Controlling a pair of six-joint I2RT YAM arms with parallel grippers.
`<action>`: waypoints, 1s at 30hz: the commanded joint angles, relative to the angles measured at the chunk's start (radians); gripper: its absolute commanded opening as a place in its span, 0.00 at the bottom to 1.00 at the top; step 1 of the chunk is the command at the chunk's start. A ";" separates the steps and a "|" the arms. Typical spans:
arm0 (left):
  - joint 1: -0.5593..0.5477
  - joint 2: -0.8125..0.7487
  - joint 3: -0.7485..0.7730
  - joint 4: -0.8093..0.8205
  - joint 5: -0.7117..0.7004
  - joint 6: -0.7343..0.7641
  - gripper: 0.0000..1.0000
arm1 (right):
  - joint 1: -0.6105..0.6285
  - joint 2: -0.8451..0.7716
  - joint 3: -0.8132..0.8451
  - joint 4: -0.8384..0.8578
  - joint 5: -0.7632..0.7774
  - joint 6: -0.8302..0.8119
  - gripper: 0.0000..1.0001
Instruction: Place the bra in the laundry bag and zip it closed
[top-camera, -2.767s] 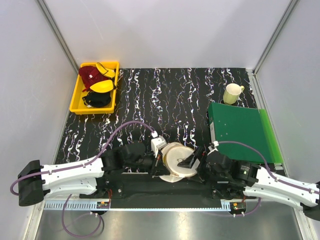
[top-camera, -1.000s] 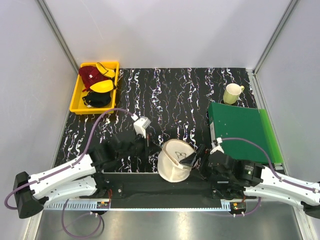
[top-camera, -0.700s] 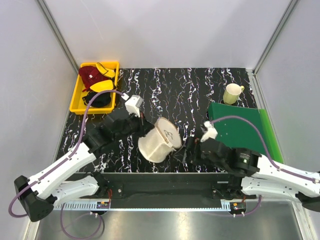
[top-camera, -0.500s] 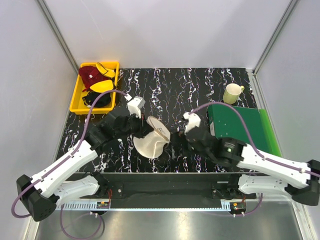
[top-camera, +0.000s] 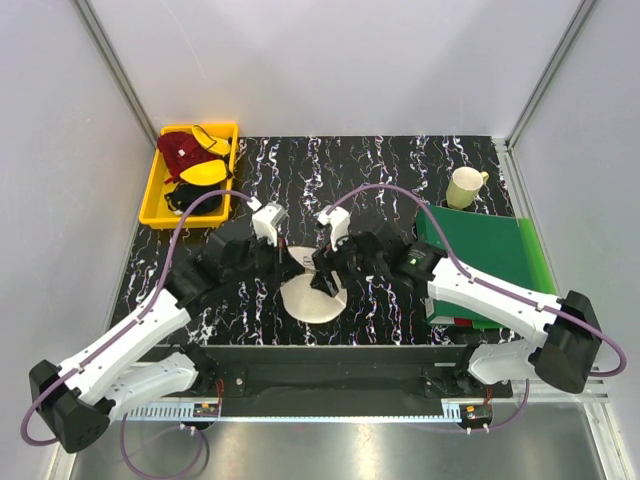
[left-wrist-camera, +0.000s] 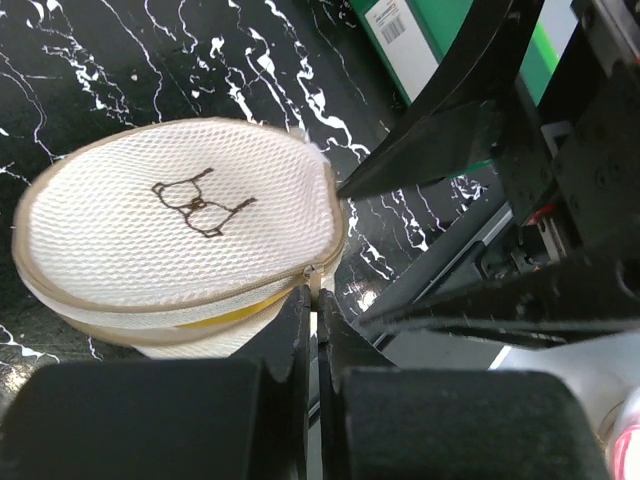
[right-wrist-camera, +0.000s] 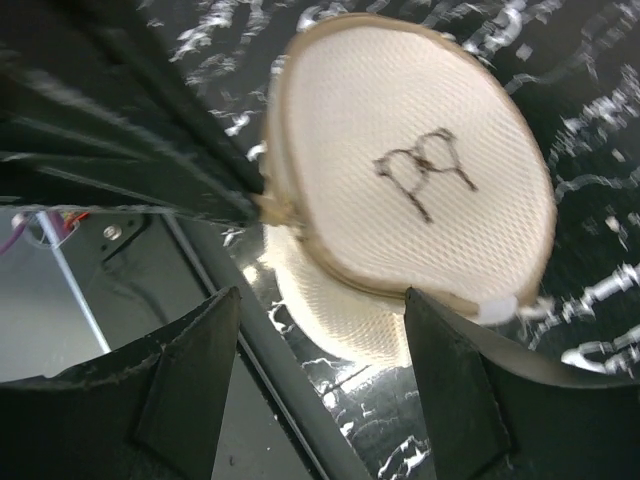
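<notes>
Of the bra only a thin yellow sliver shows, through the open stretch of the laundry bag. The bag is mid-counter, at the centre of the overhead frame, its sides partly covered by both arms. It is round, with no long axis, and its printed dome faces up. The left gripper is pinched tight on the zip pull. The right gripper is spread wide, holding nothing, in a blurred view.

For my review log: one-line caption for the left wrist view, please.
Left gripper shut on the laundry bag at its zipper seam, a yellow sliver of the bra showing beneath the seam.
</notes>
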 joint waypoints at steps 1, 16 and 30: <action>0.008 -0.036 -0.011 0.048 0.055 -0.005 0.00 | -0.004 0.013 -0.010 0.139 -0.153 -0.117 0.74; 0.033 -0.065 -0.040 0.050 0.063 -0.033 0.00 | -0.006 0.065 -0.070 0.174 -0.144 -0.166 0.47; 0.132 -0.008 -0.045 -0.093 -0.179 -0.070 0.00 | -0.004 0.004 -0.174 0.191 -0.053 -0.215 0.03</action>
